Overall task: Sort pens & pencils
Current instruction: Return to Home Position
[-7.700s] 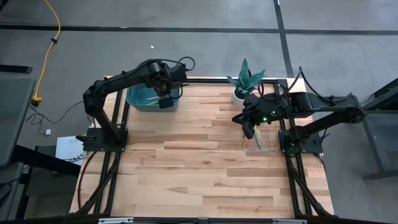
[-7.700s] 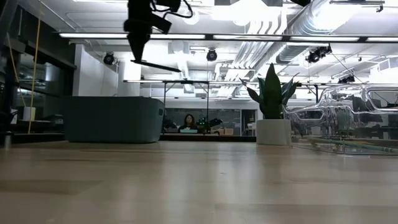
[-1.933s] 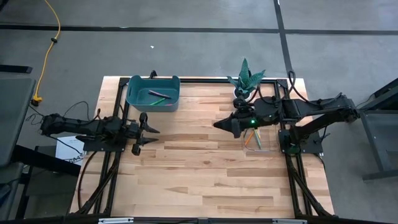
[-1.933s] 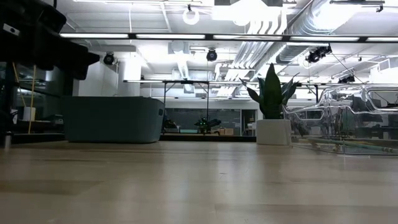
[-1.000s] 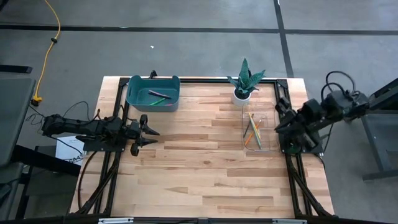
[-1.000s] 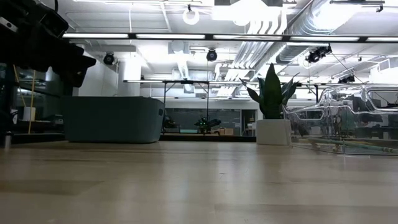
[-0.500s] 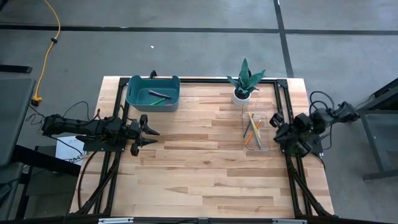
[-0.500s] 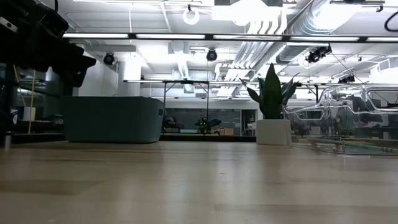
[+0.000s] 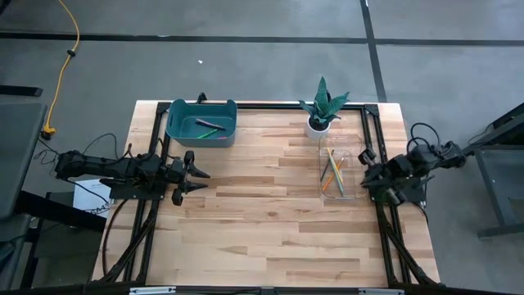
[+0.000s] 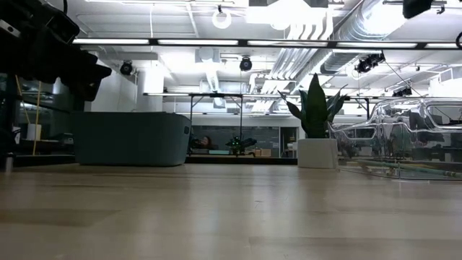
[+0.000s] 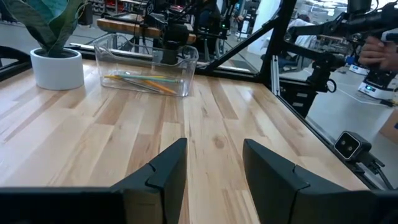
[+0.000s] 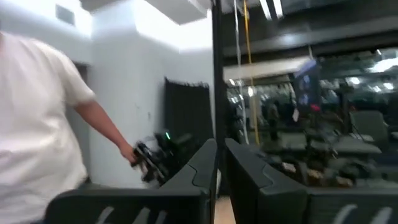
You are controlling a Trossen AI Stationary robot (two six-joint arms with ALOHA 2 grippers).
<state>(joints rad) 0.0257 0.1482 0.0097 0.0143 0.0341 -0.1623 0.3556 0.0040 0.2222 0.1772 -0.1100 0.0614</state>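
The left arm sat low and the right one was raised, at the sides of the counter (image 9: 262,221).
The left tool (image 9: 201,179) rested at the left edge, fingers wide; the right tool (image 12: 221,147) sat at the right edge, fingers narrow. Pens (image 9: 206,125) lay in the blue bin (image 9: 173,123), pencils (image 9: 332,170) in the clear tray (image 9: 350,185).

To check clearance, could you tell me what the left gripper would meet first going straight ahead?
Probably the clear plastic tray of pencils across the wooden table; the left gripper might just pass beside it.
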